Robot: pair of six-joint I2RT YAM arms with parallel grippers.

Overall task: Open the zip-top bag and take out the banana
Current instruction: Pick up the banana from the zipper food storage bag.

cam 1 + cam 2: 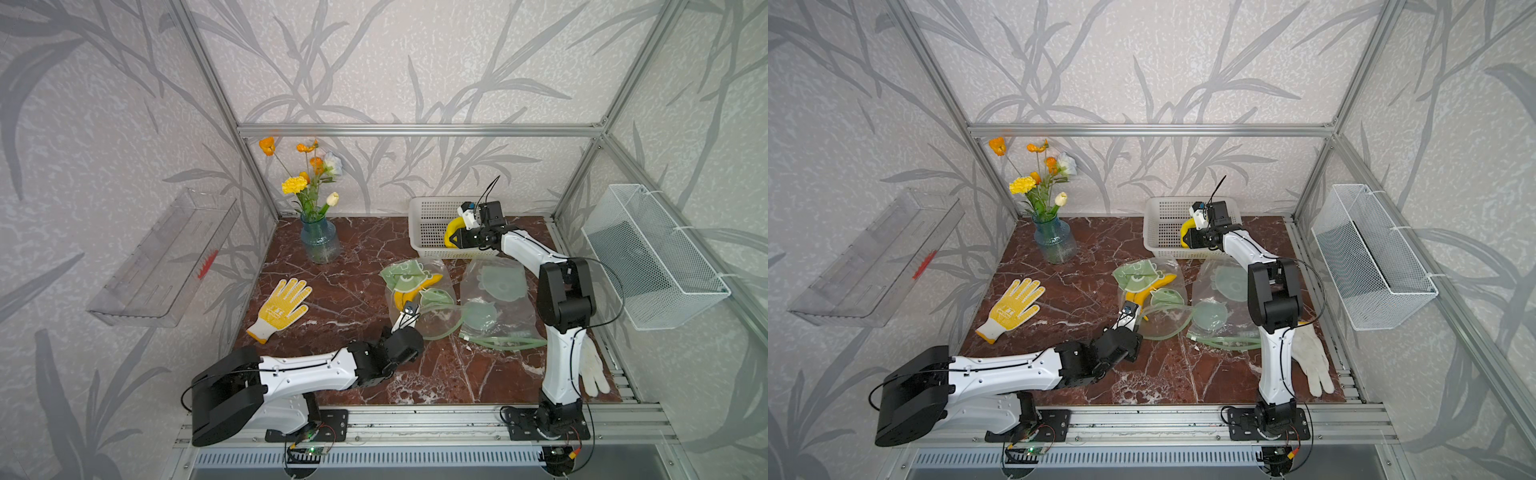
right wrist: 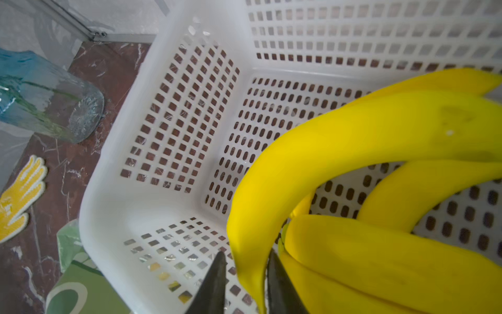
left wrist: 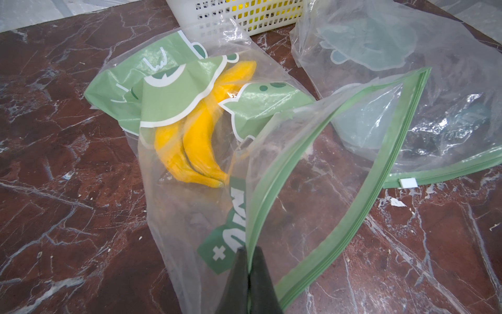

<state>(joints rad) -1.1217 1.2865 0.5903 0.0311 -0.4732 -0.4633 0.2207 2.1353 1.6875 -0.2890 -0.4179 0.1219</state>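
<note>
My left gripper [image 3: 249,251] is clamped on the zip-top bag [image 3: 206,206] rim. My right gripper [image 2: 246,255] straddles a banana [image 2: 353,136] in the basket [image 2: 176,122], jaws narrowly parted.

Glossy plastic bag [image 3: 173,217], polished marble tabletop [image 3: 68,190]

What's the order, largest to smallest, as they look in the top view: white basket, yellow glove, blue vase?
1. white basket
2. yellow glove
3. blue vase, not counting its flowers

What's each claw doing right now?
Left claw: closed on the clear green-edged plastic zip-top bag.
Right claw: open around the tip of the curved yellow banana.
</note>
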